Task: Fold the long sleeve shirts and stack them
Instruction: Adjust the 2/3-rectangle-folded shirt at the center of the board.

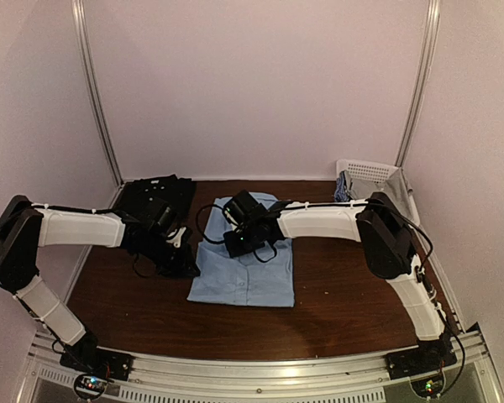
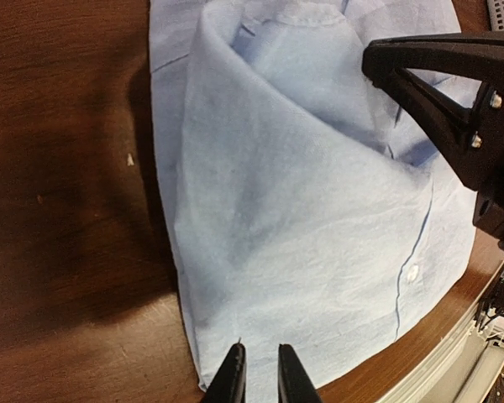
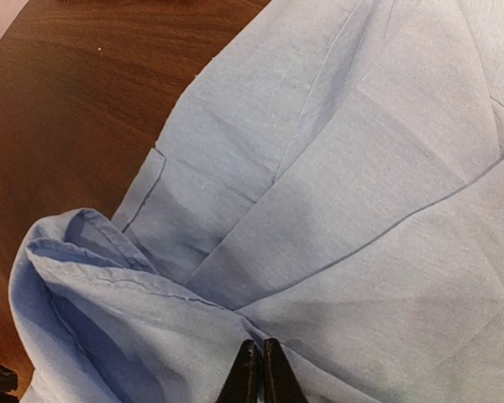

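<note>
Your right gripper [image 3: 256,369] clenched on raised fold of light blue shirt [image 1: 245,275], soft creased cloth lying mid-table [image 1: 353,298] on dark wood grain. Your left gripper [image 2: 259,376]: fingers nearly together at shirt's edge; whether cloth is caught, cannot tell. Overhead view alone shows black shirt [image 1: 155,197] back left, white lattice basket [image 1: 368,170] back right. Left wrist and overhead views show white button [image 2: 413,271].
</note>
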You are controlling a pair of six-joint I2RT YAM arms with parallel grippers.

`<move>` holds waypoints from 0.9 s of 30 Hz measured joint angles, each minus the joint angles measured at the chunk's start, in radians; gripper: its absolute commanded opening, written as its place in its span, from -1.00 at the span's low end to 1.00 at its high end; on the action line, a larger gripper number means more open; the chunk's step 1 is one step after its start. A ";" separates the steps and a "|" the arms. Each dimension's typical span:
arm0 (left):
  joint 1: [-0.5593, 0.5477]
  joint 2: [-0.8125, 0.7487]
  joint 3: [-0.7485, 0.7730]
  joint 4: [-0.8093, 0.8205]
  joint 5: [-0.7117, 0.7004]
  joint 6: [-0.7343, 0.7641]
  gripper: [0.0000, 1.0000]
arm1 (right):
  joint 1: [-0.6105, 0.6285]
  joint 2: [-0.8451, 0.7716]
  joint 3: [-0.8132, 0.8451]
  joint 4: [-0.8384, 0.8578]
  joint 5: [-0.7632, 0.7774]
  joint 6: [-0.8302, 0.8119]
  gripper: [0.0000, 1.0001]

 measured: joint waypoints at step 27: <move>-0.030 0.000 -0.037 0.003 0.005 0.000 -0.71 | -0.015 -0.258 -0.312 0.089 -0.071 0.041 0.13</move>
